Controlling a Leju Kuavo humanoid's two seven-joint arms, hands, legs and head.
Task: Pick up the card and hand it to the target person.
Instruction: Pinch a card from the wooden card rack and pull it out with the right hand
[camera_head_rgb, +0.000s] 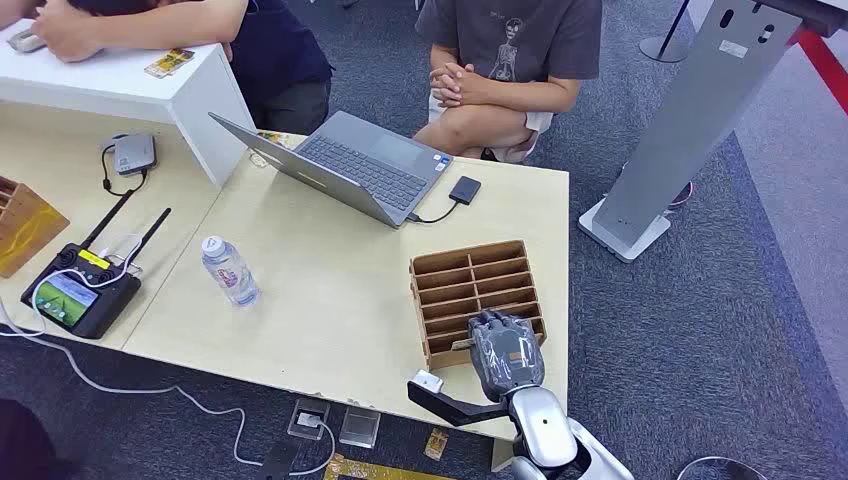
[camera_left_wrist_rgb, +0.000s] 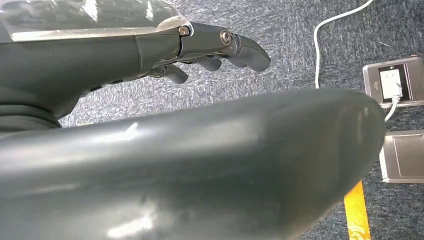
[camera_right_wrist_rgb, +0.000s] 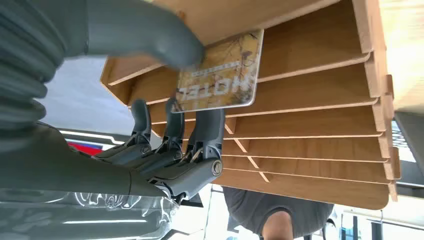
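Observation:
A yellow-brown card (camera_right_wrist_rgb: 220, 72) printed "HOTEL" stands in a slot of the wooden card rack (camera_right_wrist_rgb: 320, 125). My right hand (camera_right_wrist_rgb: 165, 150) pinches it, thumb on one face and fingers (camera_right_wrist_rgb: 207, 125) on the other. From the head view, my right hand (camera_head_rgb: 505, 350) covers the near rows of the rack (camera_head_rgb: 475, 275) at the table's near right corner. A person in a grey T-shirt (camera_head_rgb: 510, 60) sits beyond the table with hands clasped. My left hand (camera_left_wrist_rgb: 210, 47) hangs over the carpet with loosely bent fingers, holding nothing.
An open laptop (camera_head_rgb: 365, 165) with a small plugged-in drive, a water bottle (camera_head_rgb: 230, 272) and a remote controller (camera_head_rgb: 80, 290) lie on the table. A second person (camera_head_rgb: 150, 25) leans on a white box. A grey stand (camera_head_rgb: 690, 120) rises at the right. Floor sockets (camera_left_wrist_rgb: 395, 80) sit below.

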